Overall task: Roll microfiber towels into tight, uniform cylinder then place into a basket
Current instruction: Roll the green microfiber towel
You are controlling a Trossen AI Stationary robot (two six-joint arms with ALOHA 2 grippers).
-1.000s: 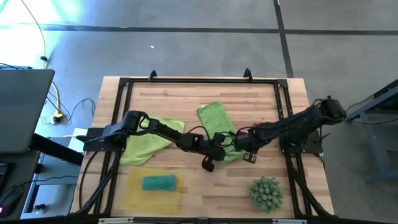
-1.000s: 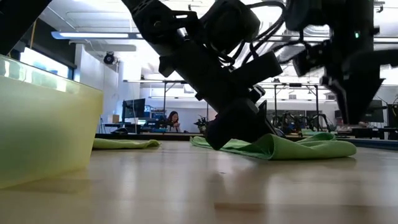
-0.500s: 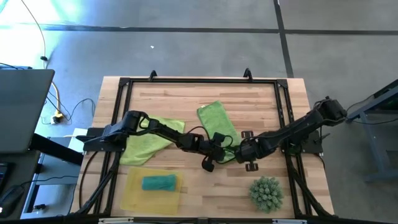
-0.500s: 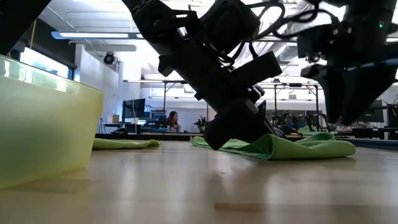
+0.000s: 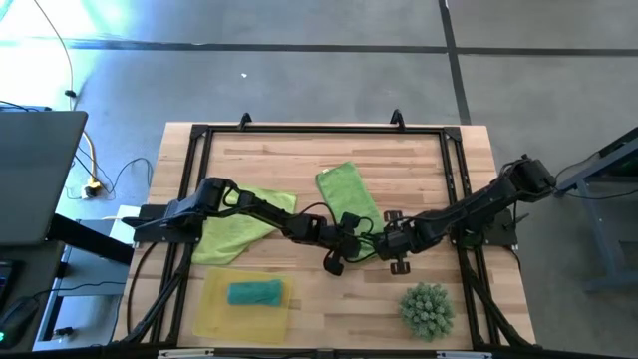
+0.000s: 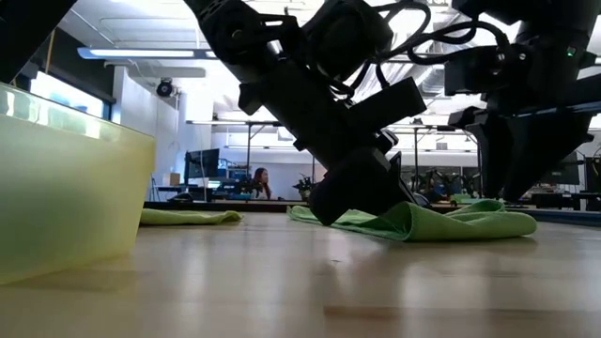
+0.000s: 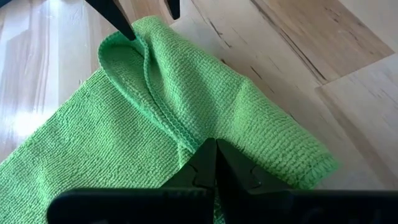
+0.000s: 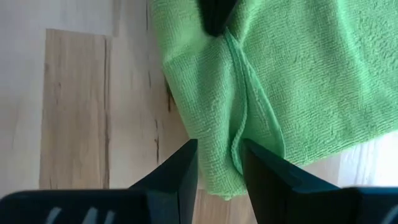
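Note:
A green towel lies flat on the wooden table's middle, and its near end is doubled into a raised fold. My left gripper is shut on that end, slanting down. My right gripper is open and points down over the same end. Its fingers straddle the fold's ridge, and I cannot tell whether they touch it. A second green towel lies crumpled at the left. The yellow basket at the near left holds a rolled teal towel. My left gripper pinches the green towel's folded-over flap at its hemmed edge, near the towel's near end. The fingers slant down from the table's left. The towel lies on the table, and the fold rises slack beyond the fingertips.
A spiky green ball-shaped plant sits at the near right. A black frame runs round the work area. Bare wood lies at the far side and between the basket and the plant.
My right gripper has come down toward the towel's near end, closer to my left gripper, and has rolled about its wrist. It now points more steeply down. The towel has kept its place.

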